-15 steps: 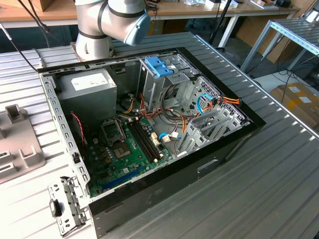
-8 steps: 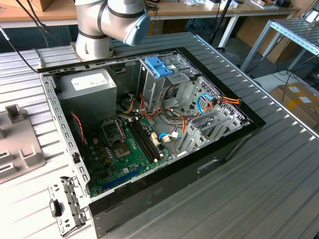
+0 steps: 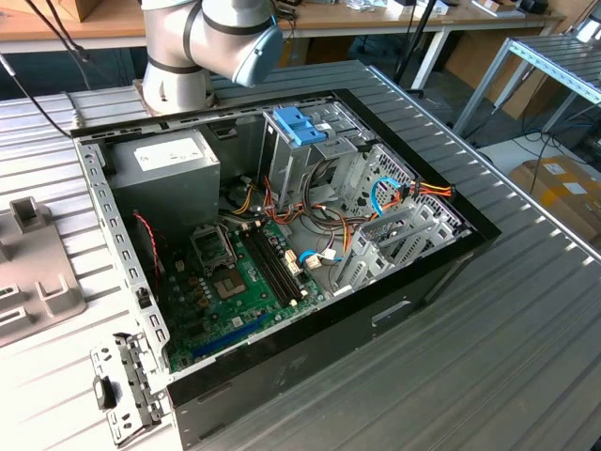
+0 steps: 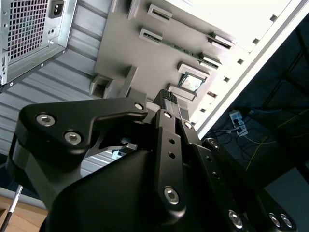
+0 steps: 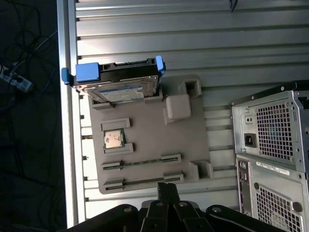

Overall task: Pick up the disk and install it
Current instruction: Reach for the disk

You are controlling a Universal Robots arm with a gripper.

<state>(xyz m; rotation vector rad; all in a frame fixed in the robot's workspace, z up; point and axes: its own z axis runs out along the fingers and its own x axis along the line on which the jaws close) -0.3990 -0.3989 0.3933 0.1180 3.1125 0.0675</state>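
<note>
In the first wrist view the disk, silver with a white-and-blue label and blue side rails, rests tilted in a slot at one end of a grey holder plate. My gripper hangs above the plate's opposite end, well apart from the disk. Its black fingers are shut together with nothing between them. The open computer case lies on the table, with a metal drive cage with a light-blue top inside.
A processor chip sits in the holder plate. The case's rear panel stands beside the plate. Inside the case are a grey power supply, a green motherboard and loose cables. The table edge runs close by the disk.
</note>
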